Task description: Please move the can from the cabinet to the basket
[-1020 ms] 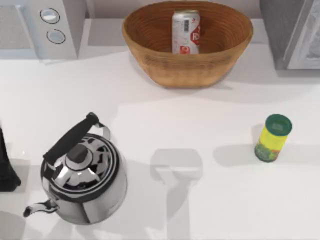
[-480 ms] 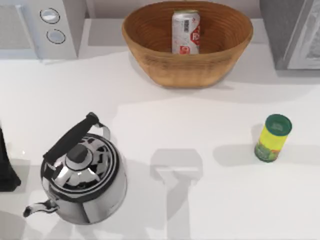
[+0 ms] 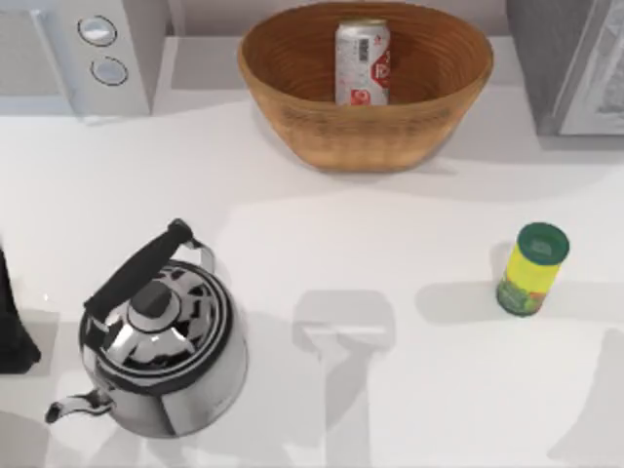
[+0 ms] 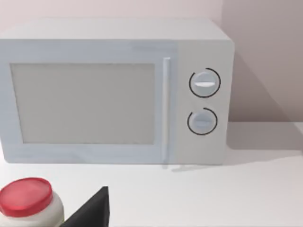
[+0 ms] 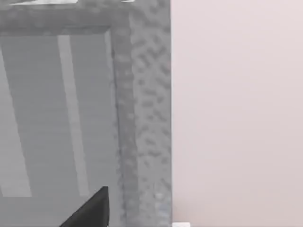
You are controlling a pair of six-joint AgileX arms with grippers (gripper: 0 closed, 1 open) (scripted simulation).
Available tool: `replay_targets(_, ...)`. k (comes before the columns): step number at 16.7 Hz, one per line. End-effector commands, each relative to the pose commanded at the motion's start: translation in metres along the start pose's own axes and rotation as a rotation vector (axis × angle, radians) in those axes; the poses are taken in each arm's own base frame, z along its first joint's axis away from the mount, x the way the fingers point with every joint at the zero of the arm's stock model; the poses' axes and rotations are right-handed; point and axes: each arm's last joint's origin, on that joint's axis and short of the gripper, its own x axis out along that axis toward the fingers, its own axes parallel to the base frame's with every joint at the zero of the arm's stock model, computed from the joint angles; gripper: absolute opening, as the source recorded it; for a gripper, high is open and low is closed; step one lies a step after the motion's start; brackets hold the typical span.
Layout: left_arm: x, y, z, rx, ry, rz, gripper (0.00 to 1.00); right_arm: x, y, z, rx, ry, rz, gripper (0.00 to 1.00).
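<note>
Nearest the camera in the top view there's a shiny kettle (image 3: 161, 351) on the left of the white table (image 3: 390, 244) and a yellow-green jar (image 3: 531, 268) over on the right, both well apart from the action, so they're bystanders. At the back, the can (image 3: 362, 61) stands upright inside the basket (image 3: 366, 127), cabinet (image 3: 565, 63) to its right, so I'd call the job done. Can't tell whether either arm's tool is spread or pressed together.
</note>
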Motion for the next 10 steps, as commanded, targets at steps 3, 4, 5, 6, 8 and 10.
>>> replay_targets(3, 0.000, 0.000, 0.000, 0.000, 0.000, 0.000, 1.00, -0.008, 0.016, 0.065, 0.012, 0.006, 0.000, 1.00)
replay_targets(4, 0.000, 0.000, 0.000, 0.000, 0.000, 0.000, 1.00, -0.012, 0.025, 0.084, 0.012, 0.007, 0.000, 1.00)
replay_targets(5, 0.000, 0.000, 0.000, 0.000, 0.000, 0.000, 1.00, -0.016, 0.035, 0.102, 0.010, 0.006, 0.000, 1.00)
replay_targets(6, 0.000, 0.000, 0.000, 0.000, 0.000, 0.000, 1.00, -0.021, 0.045, 0.117, 0.006, 0.003, 0.001, 1.00)
replay_targets(8, 0.000, 0.000, 0.000, 0.000, 0.000, 0.000, 1.00, -0.030, 0.064, 0.142, -0.008, -0.005, 0.001, 1.00)
replay_targets(10, 0.000, 0.000, 0.000, 0.000, 0.000, 0.000, 1.00, -0.036, 0.076, 0.156, -0.019, -0.011, 0.001, 1.00)
